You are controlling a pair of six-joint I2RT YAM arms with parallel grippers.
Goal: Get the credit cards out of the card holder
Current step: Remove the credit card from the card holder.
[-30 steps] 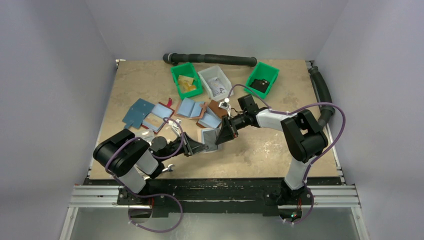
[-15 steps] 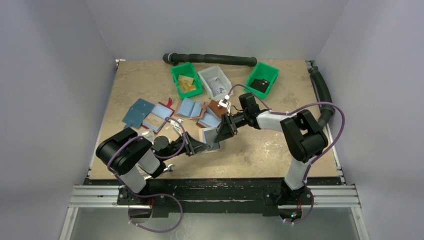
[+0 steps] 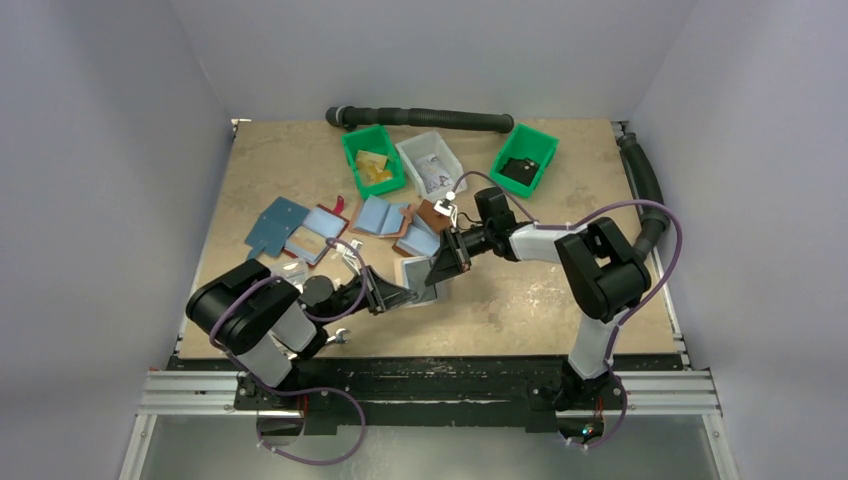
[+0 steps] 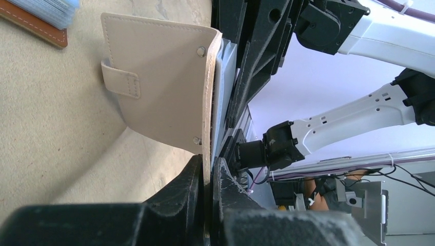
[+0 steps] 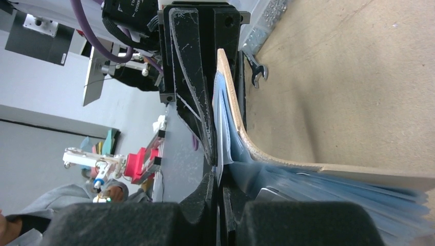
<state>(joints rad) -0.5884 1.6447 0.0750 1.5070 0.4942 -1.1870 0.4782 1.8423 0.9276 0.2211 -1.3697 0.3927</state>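
Note:
The card holder point(image 3: 415, 272) is held up over the table's near middle, between both grippers. In the left wrist view it is a beige flap point(image 4: 164, 77) with snap studs and a strap. My left gripper point(image 4: 208, 173) is shut on its lower edge; the top view shows it too point(image 3: 398, 294). In the right wrist view the flap point(image 5: 233, 110) curves open, light blue inside. My right gripper point(image 5: 219, 180) is shut on the edge of a thin light blue sleeve inside that flap, and it reaches in from the right point(image 3: 438, 276). The dark grey card is hidden.
Brown wallets with blue lining point(image 3: 395, 217) and a flat blue piece point(image 3: 275, 225) lie behind the holder. Two green bins point(image 3: 372, 160) point(image 3: 523, 158) and a clear box point(image 3: 430, 162) stand further back, and a black hose point(image 3: 420, 118) runs along the far edge. A wrench point(image 5: 256, 72) lies near the left arm.
The right arm has shifted a little to the left and its gripper has closed in on the holder. The left gripper keeps its hold in nearly the same place.

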